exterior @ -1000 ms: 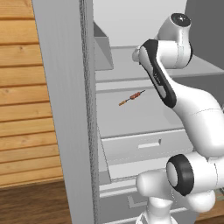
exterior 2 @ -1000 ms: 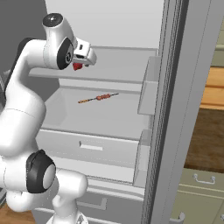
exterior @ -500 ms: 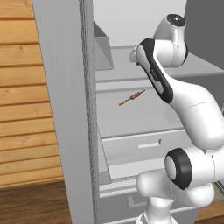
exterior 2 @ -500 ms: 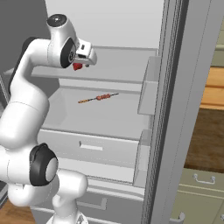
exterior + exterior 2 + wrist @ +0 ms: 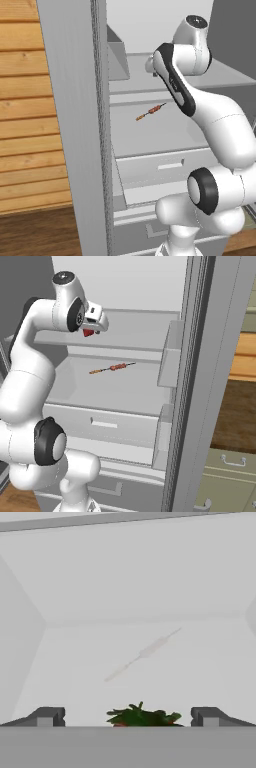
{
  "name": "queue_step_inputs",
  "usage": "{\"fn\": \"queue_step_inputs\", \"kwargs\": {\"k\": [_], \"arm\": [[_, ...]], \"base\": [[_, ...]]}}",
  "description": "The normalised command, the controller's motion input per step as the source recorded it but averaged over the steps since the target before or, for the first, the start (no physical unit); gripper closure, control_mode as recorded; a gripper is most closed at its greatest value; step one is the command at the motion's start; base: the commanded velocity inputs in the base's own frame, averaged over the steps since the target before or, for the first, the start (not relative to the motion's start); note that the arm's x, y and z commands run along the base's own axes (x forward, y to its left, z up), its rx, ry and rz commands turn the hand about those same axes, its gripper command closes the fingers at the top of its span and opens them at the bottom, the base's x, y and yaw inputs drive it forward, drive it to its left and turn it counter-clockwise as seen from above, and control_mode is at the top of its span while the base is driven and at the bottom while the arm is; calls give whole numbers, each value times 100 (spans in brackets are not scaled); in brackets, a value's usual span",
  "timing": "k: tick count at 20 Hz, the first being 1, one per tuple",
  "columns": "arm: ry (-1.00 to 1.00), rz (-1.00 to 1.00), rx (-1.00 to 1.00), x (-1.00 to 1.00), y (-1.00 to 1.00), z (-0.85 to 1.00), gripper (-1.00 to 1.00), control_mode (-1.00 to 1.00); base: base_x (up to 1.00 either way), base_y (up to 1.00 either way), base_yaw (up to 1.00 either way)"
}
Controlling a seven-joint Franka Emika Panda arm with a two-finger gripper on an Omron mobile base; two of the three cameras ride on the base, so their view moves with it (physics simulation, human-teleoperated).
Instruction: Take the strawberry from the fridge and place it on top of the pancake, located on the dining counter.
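So we're still at the grab stage of this one. Our gripper [image 5: 128, 717] is inside the open fridge [image 5: 120, 386], reaching over the upper shelf, and the strawberry [image 5: 142, 717] sits right between the two fingertips [image 5: 47, 717], which are spread wide with clear gaps on both sides of the berry, so the jaws are open and nothing is held yet. In the hand view we mostly see the green leafy top with a sliver of red under it; in the right base view the strawberry [image 5: 88, 332] shows as a small red blob just under the hand [image 5: 95, 318]. Below and ahead of the gripper, on the lower shelf, lies the thin orange-brown skewer [image 5: 112, 368], which we leave alone. By our reckoning the door-opening and reach are done, and what's left is pretty much everything that matters: close on the berry, lift it out, drive over to the dining counter, and set it on the pancake.
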Motion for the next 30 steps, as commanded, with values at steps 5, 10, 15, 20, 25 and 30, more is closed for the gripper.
{"fn": "queue_step_inputs", "kwargs": {"k": [5, 10, 15, 20, 25, 30], "arm": [[4, 0, 0, 2, 0, -15, 100, -100], [0, 0, 0, 2, 0, -11, 100, -100], [-5, 0, 0, -4, 0, -1, 100, -100], [-14, 0, 0, -27, 0, -7, 100, -100], [-10, 0, 0, -62, 0, -8, 100, -100], [0, 0, 0, -100, -7, 14, 100, -100]], "base": [[0, 0, 0], [0, 0, 0], [0, 0, 0], [0, 0, 0], [0, 0, 0], [0, 0, 0]]}}
